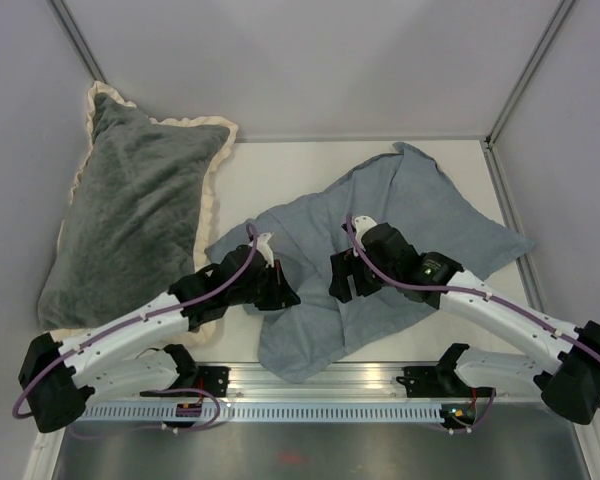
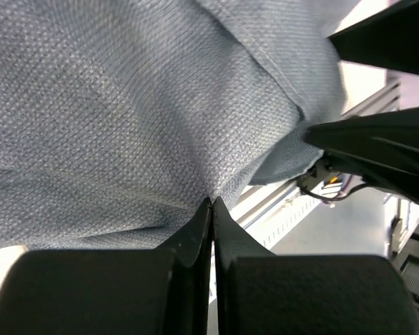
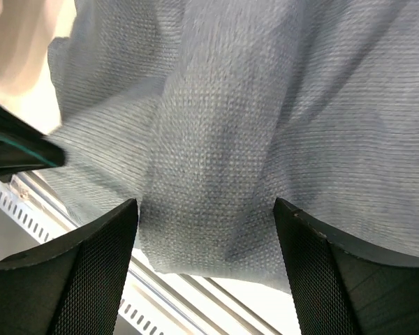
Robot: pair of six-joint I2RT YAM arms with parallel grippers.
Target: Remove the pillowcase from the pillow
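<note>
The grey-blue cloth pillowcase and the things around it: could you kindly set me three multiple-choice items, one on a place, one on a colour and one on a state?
1. Where is the dark grey plush pillow with the cream ruffle relative to the thin grey-blue cloth pillowcase?
A. to its left
B. to its right
C. on top of it

2. What colour does the pillowcase show in the top view?
A. red
B. grey-blue
C. yellow

3. How do the fingers of the right gripper stand?
A. shut together
B. spread open
C. out of view

Answers:
1 A, the plush pillow lies along the left wall.
2 B, only grey-blue cloth faces up.
3 B, the right wrist view shows a wide gap between the fingers over the cloth.
</note>
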